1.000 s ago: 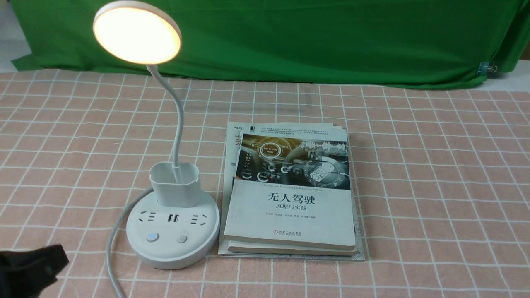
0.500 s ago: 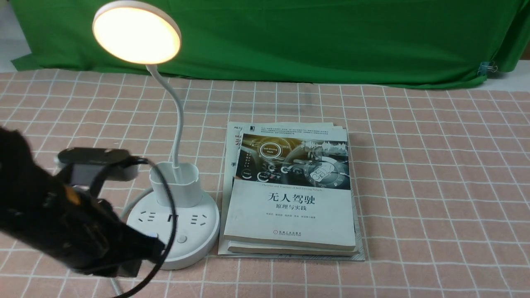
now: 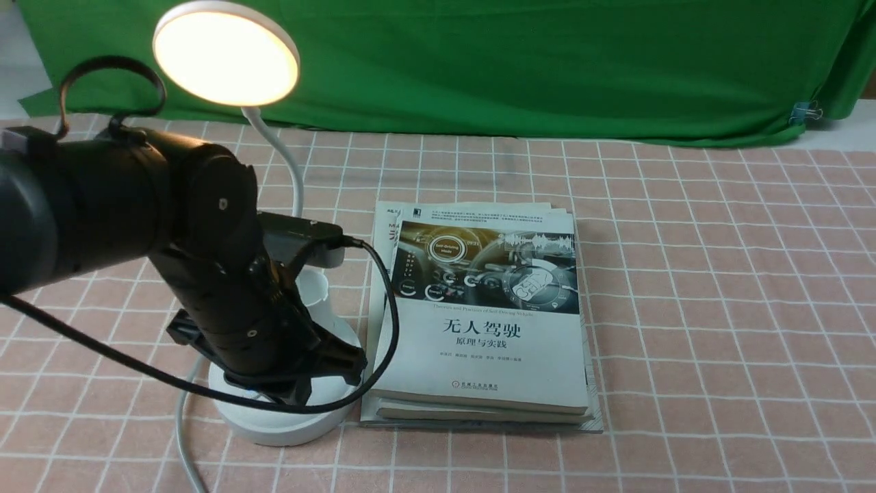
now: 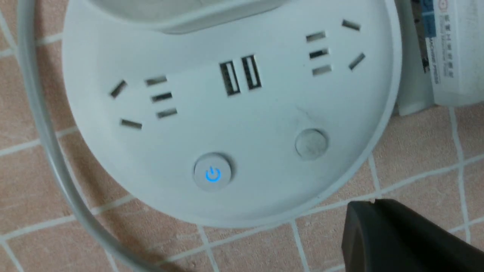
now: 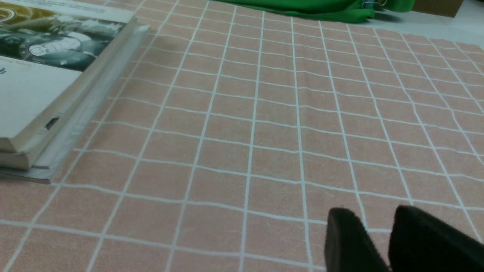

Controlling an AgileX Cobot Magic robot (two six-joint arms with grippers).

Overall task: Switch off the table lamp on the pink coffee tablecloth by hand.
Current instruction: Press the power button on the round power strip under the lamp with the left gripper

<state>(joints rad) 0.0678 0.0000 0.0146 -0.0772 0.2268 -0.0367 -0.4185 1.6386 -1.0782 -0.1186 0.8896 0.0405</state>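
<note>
**Lamp lit, my left claw by its base: a missed button is the main risk**

The white table lamp with a glowing round disc head stands on the salmon-pink, white-gridded tablecloth, just beside a stack of pale paperback books. My black left claw looks pressed together, pinching nothing; my black right claw is slightly spread, well apart from the lamp.

I judge the job to be at the approach, with the press to come. The round grey button with a blue power mark is my likely target, though which button cuts the light I cannot tell. My fingertips do not line up with it, so coming straight down could land me on the cloth or the base's edge. Overshooting could hit the plain grey button. A slanted push could slide or tip the base. My looping black cable could snag the books, and a sideways sweep could drag the white cord.
</note>
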